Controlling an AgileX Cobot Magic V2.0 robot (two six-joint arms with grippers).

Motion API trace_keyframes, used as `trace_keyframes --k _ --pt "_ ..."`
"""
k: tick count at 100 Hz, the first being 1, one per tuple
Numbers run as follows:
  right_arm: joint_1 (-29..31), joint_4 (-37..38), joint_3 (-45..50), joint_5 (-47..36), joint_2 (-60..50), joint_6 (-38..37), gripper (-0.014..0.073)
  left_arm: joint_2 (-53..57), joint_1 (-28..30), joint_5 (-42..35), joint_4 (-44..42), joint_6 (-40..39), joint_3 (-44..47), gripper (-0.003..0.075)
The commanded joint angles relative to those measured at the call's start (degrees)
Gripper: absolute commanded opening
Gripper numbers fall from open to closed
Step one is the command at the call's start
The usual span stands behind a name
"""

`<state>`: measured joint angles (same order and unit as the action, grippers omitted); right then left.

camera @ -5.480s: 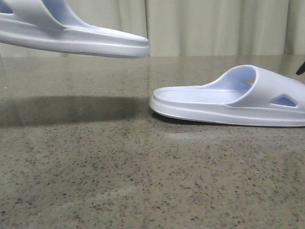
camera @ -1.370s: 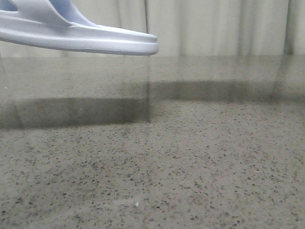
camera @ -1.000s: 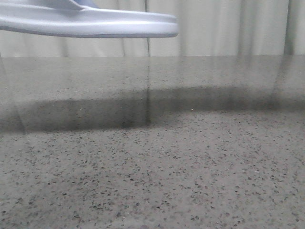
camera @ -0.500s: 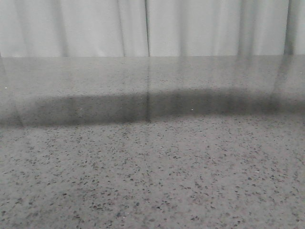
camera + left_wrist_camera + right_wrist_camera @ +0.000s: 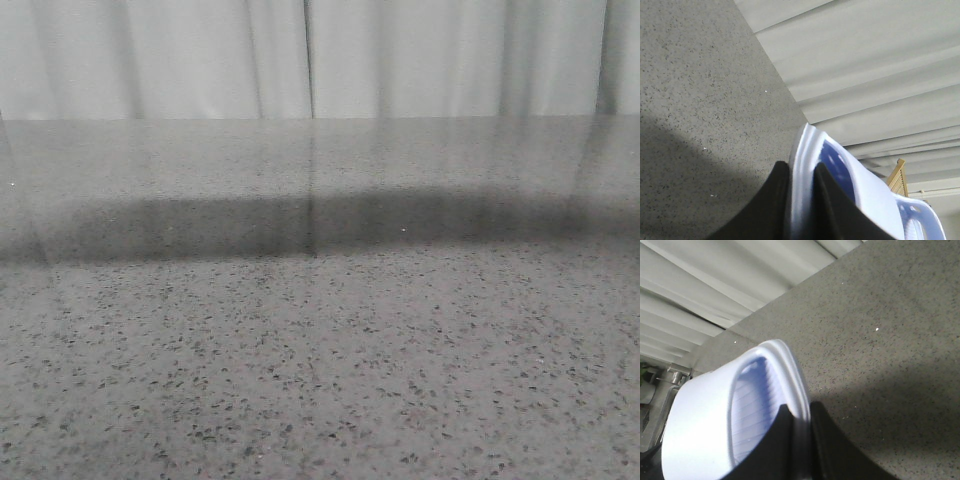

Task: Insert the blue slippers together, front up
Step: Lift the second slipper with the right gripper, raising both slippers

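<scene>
my left gripper [image 5: 801,207] clamped on edge of one blue slipper [image 5: 860,200], held above table [image 5: 695,100], clear of it. my right gripper [image 5: 799,445] clamped on edge of other blue slipper [image 5: 720,420], also above table, ribbed footbed showing. front view: only table and curtain [image 5: 320,55], long shadow across table.

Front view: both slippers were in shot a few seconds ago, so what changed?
The right slipper, which lay on the table, was picked up; the left slipper, already in the air, rose out of the top of the front view. Now each is pinched at its edge between wrist fingers. The table and curtain are unchanged.
</scene>
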<state>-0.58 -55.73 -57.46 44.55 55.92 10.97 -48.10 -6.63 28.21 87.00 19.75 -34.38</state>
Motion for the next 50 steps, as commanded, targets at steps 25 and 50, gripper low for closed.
trace_keyframes --k 25,50 --pt "-0.02 -11.4 -2.11 1.93 4.6 10.4 -0.0107 0.64 0.09 4.98 3.11 0.02 -2.13 0.0016" --pt "-0.02 -13.31 -2.11 3.35 5.59 15.03 -0.0107 0.64 0.09 6.51 3.61 0.02 -2.13 0.0016"
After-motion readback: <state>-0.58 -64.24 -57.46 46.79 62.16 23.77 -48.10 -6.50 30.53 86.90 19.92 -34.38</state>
